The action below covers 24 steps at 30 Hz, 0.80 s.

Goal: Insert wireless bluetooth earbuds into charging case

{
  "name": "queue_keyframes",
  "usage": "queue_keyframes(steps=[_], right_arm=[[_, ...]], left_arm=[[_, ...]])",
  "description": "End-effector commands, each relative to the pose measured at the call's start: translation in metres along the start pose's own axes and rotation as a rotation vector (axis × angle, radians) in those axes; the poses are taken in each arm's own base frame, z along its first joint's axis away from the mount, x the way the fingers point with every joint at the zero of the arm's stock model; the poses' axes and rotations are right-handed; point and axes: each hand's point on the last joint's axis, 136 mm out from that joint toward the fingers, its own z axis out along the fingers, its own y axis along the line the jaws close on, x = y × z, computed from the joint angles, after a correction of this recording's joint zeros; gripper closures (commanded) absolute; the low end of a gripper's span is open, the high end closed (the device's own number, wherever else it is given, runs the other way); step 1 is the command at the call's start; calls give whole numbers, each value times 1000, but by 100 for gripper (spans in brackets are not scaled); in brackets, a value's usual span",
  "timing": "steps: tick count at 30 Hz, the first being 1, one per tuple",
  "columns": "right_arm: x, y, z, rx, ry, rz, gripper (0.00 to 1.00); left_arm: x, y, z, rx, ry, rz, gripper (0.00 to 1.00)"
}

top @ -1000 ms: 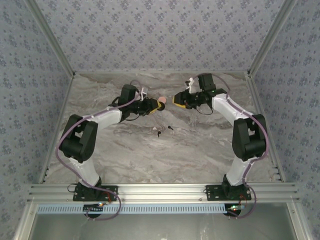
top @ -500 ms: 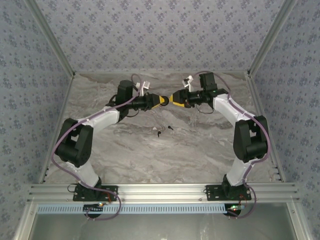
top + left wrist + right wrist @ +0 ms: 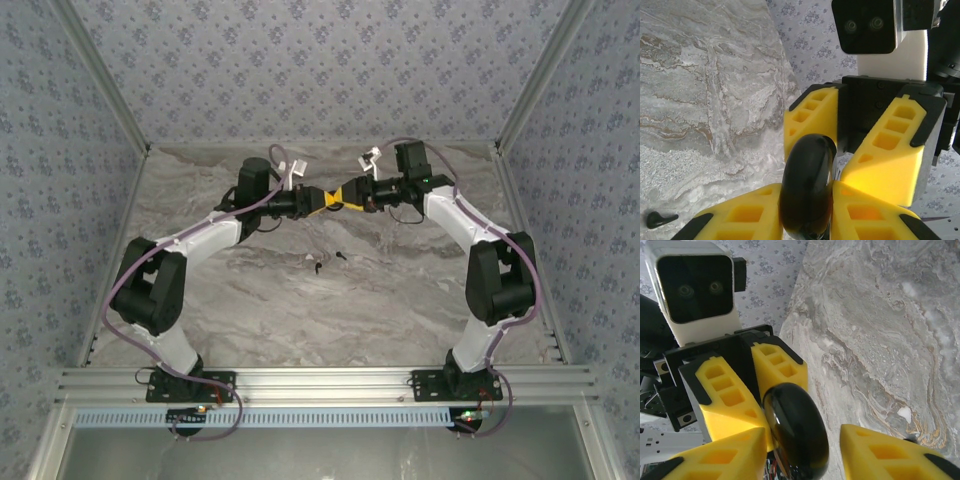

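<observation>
Watching from my console, nearest to me were the two arm bases, bolted at the front edge of the table (image 3: 250, 320). Past them, about mid-table, lay the wireless bluetooth earbuds (image 3: 318, 267), two tiny black slivers on the marble. They were near each other but not touching, with the second earbud (image 3: 340, 255) a little farther back and to the right. Both lay loose on the surface, outside the case and apart from either arm (the left wrist camera caught one in the bottom-left corner of its view, flat on the stone).

Farther back, the two arms reached in toward each other and met nose to nose above the table. The left gripper (image 3: 807, 197) was closed down on the charging case (image 3: 807, 160), a glossy black rounded shell held edge-on. A yellow finger (image 3: 742, 217) pressed against each side of it. The right gripper (image 3: 802, 435) faced it from the opposite side, its jaws partly open around the same case. In its own wrist view one finger (image 3: 725, 455) sat against the shell, while the other finger (image 3: 890, 455) stood off with marble showing in the gap. I could not tell whether the case's lid was open or closed. Behind it all rose the patterned back wall (image 3: 320, 70).
</observation>
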Motion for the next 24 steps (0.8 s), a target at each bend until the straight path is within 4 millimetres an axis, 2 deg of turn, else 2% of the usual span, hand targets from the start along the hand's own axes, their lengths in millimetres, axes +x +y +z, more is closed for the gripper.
queue_keyframes(steps=[1,8,10,17,22,24], right_arm=[[-8,13,1,-38,3,-39,63],[-7,17,-1,-34,-2,-45,79],[-8,20,-4,-30,-15,-53,81],[-16,43,-22,-56,-88,-72,81],[-30,70,-36,-85,-165,-94,82],[-34,81,-42,-84,-194,-118,82]], left_arm=[[-6,-28,-2,56,4,84,76],[-6,-32,-2,61,7,89,74],[-8,-35,-3,60,-2,92,65],[-21,-58,-19,55,-85,116,49],[-33,-78,-34,71,-187,121,45],[-37,-79,-39,58,-228,114,44]])
